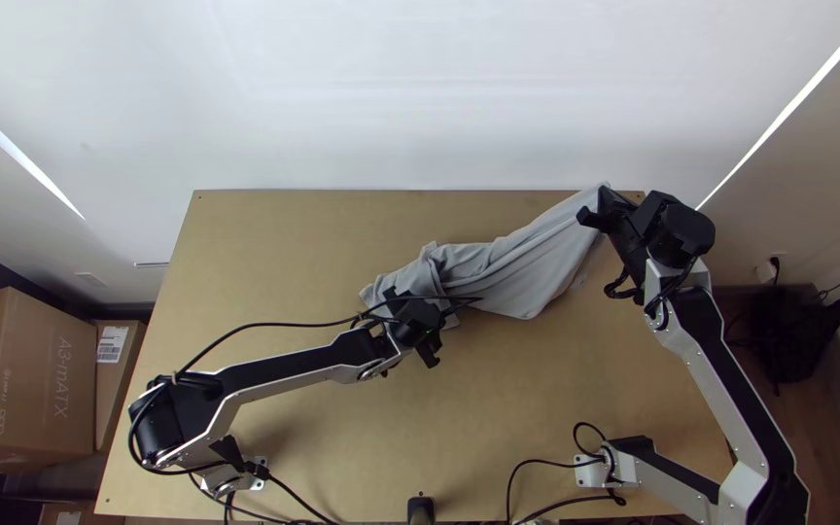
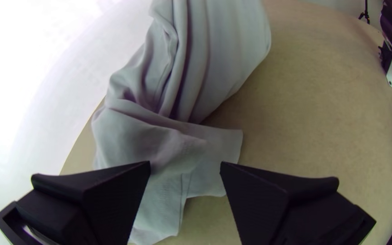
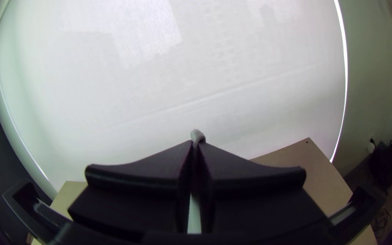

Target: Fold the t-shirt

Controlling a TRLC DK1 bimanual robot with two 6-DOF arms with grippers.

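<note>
A bunched shirt point(image 1: 535, 274) runs from centre to upper right. The right gripper point(image 3: 197, 143) pinches one end; the left gripper point(image 2: 185, 166), spread wide, should catch a loose edge before both stretch gently.

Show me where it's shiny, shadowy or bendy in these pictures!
Top view: two bright light strips slant beside the white backdrop; left wrist view: strong glare on the backdrop, soft shadow on the table beside the grey t-shirt, and the table's edge looks curved; right wrist view: backdrop glowing, a light strip bowed by the lens, dark corners.
</note>
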